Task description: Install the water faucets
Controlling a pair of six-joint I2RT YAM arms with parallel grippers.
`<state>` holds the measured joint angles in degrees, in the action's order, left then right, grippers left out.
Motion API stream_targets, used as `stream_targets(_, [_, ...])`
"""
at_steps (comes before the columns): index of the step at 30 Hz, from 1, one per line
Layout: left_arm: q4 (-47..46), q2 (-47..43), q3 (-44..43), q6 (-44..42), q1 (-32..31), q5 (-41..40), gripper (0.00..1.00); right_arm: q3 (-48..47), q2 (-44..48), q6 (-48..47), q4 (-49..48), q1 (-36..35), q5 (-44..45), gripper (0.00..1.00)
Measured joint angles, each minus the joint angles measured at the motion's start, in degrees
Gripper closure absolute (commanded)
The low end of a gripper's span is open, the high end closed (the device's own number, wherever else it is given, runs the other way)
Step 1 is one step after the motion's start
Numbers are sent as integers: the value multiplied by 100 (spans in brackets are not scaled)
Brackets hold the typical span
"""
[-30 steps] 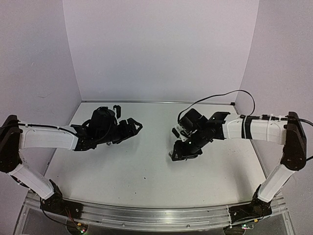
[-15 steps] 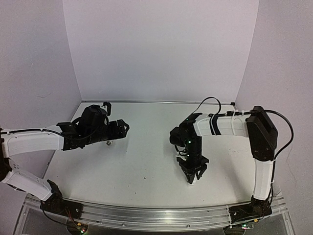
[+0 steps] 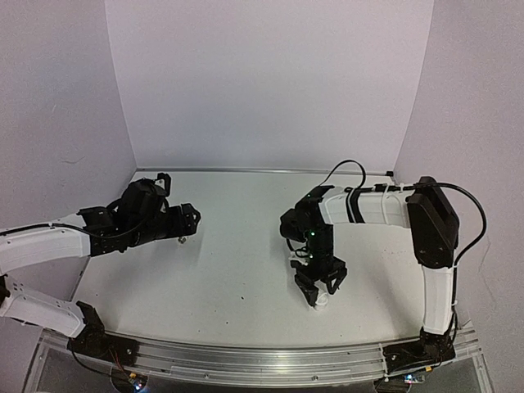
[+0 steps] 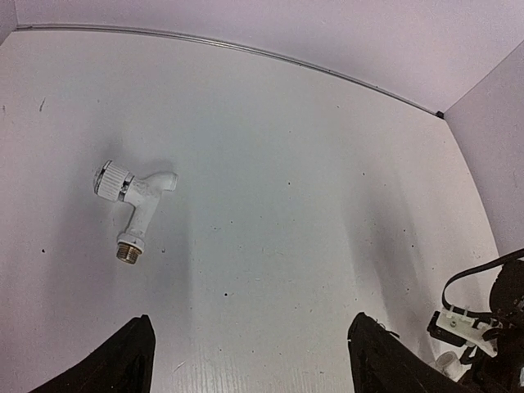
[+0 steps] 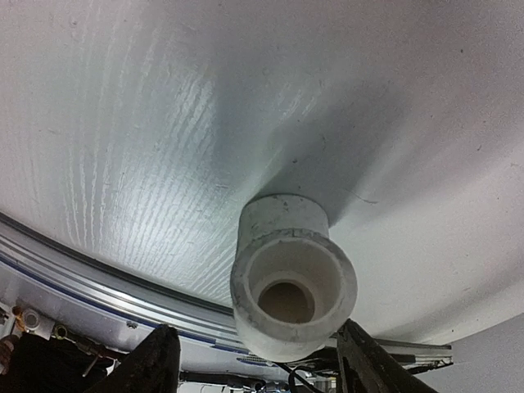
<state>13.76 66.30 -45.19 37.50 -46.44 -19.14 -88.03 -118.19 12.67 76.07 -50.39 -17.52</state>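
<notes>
A white faucet part [image 4: 135, 201] with a ribbed knob and a brassy threaded end lies on the table, ahead and left of my left gripper [image 4: 254, 372]. That gripper is open and empty. In the top view the part [image 3: 182, 238] is a small speck beside the left gripper [image 3: 188, 219]. A white elbow fitting [image 5: 291, 274] stands on the table near the front edge, its open socket facing the right wrist camera. My right gripper [image 5: 262, 368] points down at it, open, one finger on each side. In the top view the fitting [image 3: 322, 300] shows just below the right gripper [image 3: 318, 286].
The metal rail [image 3: 246, 360] runs along the table's front edge, close to the fitting. White walls [image 3: 270, 82] close off the back and sides. The right arm's cable [image 3: 348, 166] loops above its forearm. The right arm [image 4: 491, 327] shows at the lower right of the left wrist view.
The right arm swung from the middle of the table to the front and now points down over the white fitting. The left arm drew back to the left, toward the faucet part.
</notes>
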Motion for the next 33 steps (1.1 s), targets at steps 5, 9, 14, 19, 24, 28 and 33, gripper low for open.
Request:
stream_targets(5, [138,-15,-2,0,0,-70,12,-114,13,-24,-20,0,162,20])
stream_targets(9, [326,55,0,31,26,-199,7,-310,295,26,-216,0,389,15])
stream_targets(14, [452,369,2,59,584,-61,8,-219,1163,271,-1279,0,944,9])
stream_targets(19, [660,1217,-85,-37,1451,404,7,492,1895,476,-2863,2,1412,9])
stream_targets(24, [826,2328,-863,-205,2142,1185,10,745,1834,411,-3703,31,1530,8])
stream_targets(28, [824,3351,-1829,-306,2520,1499,12,1421,1923,411,-4424,33,1353,8])
stream_targets(33, [772,4369,-2824,-407,2614,1659,16,2111,2098,538,-4699,33,1281,8])
